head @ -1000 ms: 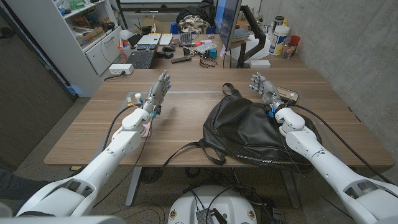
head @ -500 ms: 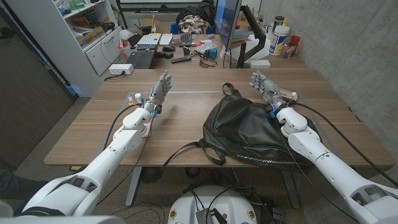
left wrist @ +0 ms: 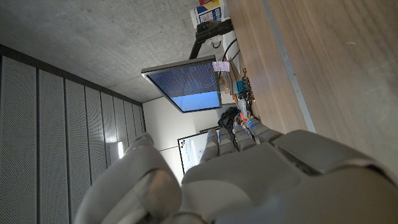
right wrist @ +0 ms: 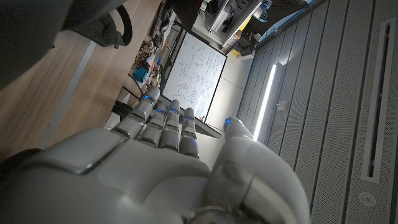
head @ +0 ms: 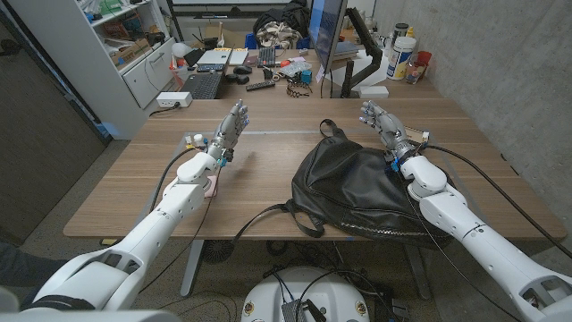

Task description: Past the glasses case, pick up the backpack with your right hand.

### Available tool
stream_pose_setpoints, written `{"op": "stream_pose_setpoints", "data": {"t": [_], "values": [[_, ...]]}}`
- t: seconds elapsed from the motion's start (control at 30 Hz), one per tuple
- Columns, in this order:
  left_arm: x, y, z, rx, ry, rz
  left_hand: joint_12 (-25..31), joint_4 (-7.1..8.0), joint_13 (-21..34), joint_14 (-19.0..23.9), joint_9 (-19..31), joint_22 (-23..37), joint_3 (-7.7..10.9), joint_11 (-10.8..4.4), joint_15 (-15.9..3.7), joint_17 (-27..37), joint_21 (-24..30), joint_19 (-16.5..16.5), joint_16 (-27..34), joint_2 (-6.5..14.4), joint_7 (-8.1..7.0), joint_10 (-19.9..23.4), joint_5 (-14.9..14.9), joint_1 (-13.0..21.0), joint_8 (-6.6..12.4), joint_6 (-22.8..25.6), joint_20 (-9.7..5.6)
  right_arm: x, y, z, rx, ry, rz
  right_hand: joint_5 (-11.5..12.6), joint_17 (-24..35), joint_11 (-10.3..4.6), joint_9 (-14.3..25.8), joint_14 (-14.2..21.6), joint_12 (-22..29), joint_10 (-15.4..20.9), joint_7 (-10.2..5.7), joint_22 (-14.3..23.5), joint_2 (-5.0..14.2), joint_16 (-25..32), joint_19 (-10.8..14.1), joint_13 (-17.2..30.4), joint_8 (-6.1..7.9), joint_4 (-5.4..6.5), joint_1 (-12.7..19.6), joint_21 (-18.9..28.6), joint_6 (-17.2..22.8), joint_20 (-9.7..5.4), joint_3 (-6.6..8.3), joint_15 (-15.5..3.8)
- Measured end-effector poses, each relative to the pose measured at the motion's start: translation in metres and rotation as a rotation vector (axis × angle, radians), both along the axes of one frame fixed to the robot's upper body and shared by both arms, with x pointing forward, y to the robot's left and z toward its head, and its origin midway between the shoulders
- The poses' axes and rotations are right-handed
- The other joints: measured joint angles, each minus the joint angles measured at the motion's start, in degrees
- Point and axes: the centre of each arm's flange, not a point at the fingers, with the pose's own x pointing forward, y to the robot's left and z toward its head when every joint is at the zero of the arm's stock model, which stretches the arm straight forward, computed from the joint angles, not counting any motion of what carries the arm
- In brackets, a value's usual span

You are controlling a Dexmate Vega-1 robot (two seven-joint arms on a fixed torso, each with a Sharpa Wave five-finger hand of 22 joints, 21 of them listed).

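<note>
One backpack (head: 366,190) (black); right hand (head: 382,124) just beyond, empty

Backpack (head: 362,188) lying on the table's (head: 250,183) right half, right hand (head: 382,122) hovering behind it, left hand (head: 228,132) standing well left

A black leather backpack (head: 362,190) lies slumped on its side on the right half of the wooden table, its top handle loop pointing toward the far edge. One strap trails off its left side along the table's near edge. A glasses case (head: 416,137) lies just beyond it, mostly hidden.
</note>
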Motion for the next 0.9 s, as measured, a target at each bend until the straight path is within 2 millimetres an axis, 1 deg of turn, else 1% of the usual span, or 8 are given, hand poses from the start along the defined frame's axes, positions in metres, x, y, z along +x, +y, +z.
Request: {"op": "stream_pose_setpoints", "data": {"t": [0.03,0.17,0.23,0.37,0.47,0.53,0.63,0.9], "values": [[0.0,0.0,0.0,0.001,-0.001,0.0,0.0,0.0,0.0,0.0,0.0,0.0,0.0,0.0,0.0,0.0,0.0,0.0,0.0,0.0,0.0,0.0,0.0,0.0,0.0,0.0,0.0,-0.001,0.0,0.0,-0.003,-0.004,-0.002,0.2,0.0,0.0,0.0,-0.1,0.0,0.0,-0.1,0.0,0.0,-0.2,-0.5,0.1,0.0,-0.06,0.0,-0.3,-0.1,0.29,-0.06,-0.12],[-0.001,0.0,0.002,0.005,-0.001,0.001,0.0,0.0,0.0,0.0,0.0,0.0,0.0,0.0,0.0,0.0,0.0,0.0,0.0,0.0,0.0,0.0,0.0,0.0,0.0,0.0,0.0,-0.007,0.001,-0.002,-0.017,-0.024,-0.018,0.2,0.0,-0.11,0.1,-1.0,0.0,-0.2,-0.1,0.0,0.37,-0.4,-1.0,0.3,0.0,-0.3,0.4,-0.8,-0.1,0.18,0.17,-0.06],[-0.001,0.0,0.002,0.006,-0.001,0.001,0.0,0.0,0.0,0.0,0.0,0.0,0.0,0.0,0.0,0.0,0.0,0.0,0.0,0.0,0.0,0.0,0.0,0.0,0.0,0.0,0.0,-0.009,0.001,-0.004,-0.024,-0.027,-0.021,0.2,0.0,0.1,0.3,-1.0,0.0,-0.5,-0.1,0.0,0.06,-0.4,-1.2,0.3,0.0,-0.3,0.7,-0.8,-0.1,0.37,0.17,0.02],[-0.001,0.0,0.003,0.008,-0.002,0.001,0.0,0.0,0.0,0.0,0.0,0.0,0.0,0.0,0.0,0.0,0.0,-0.2,0.0,0.0,0.0,0.0,0.0,0.0,0.0,0.0,0.22,-0.015,0.001,-0.004,-0.045,-0.05,-0.041,0.2,0.0,-0.19,0.3,-1.7,0.0,-0.9,-0.09,0.0,-0.01,-0.6,-1.6,0.3,0.0,-0.54,0.8,-1.2,-0.1,0.44,-0.06,0.02],[-0.001,0.001,0.005,0.01,-0.004,0.002,0.0,0.0,0.0,0.0,0.0,0.0,0.0,0.0,0.0,0.0,0.0,-0.3,0.0,0.0,-0.22,0.0,0.0,0.0,0.0,0.2,0.32,-0.02,0.001,-0.004,-0.072,-0.073,-0.067,0.2,0.0,0.09,0.3,-1.7,-0.4,-1.2,-0.51,0.0,0.21,-0.6,-1.8,0.3,0.0,-0.78,1.0,-1.4,-0.5,0.33,0.18,0.02],[-0.001,0.001,0.005,0.01,-0.004,0.003,0.0,0.0,0.0,0.0,0.0,0.0,0.0,0.0,0.0,0.0,0.0,-0.3,0.0,0.0,-0.22,0.0,0.0,0.0,0.0,0.2,0.32,-0.023,0.002,-0.004,-0.088,-0.083,-0.08,0.2,0.0,0.09,0.3,-1.9,-0.5,-1.2,-0.5,0.0,0.21,-0.6,-2.1,0.3,0.0,-1.02,1.0,-1.7,-0.5,0.68,-0.06,-0.01],[-0.001,0.001,0.006,0.011,-0.006,0.002,0.0,0.0,0.0,0.0,0.0,0.0,0.0,0.0,0.0,0.0,0.0,-0.3,0.0,0.0,-0.22,0.0,0.0,0.0,0.0,0.2,0.32,-0.028,0.002,-0.004,-0.113,-0.1,-0.099,0.2,0.0,0.11,0.3,-2.3,-0.5,-1.6,-0.5,0.0,0.51,-0.6,-2.1,0.3,0.0,-1.24,1.3,-1.9,-0.5,0.68,0.17,0.02],[-0.002,0.0,0.008,0.013,-0.012,-0.002,0.0,0.0,0.0,0.0,0.0,0.0,0.0,0.0,0.0,0.0,0.0,-0.6,0.0,0.0,-0.22,0.0,0.0,0.0,0.0,0.2,0.01,-0.04,0.004,-0.004,-0.191,-0.139,-0.155,0.2,0.0,0.1,0.3,-2.7,-0.5,-2.0,-0.59,-0.1,0.08,-0.6,-2.8,0.3,0.0,-1.88,1.7,-2.3,-1.0,1.3,0.01,0.45]]}}
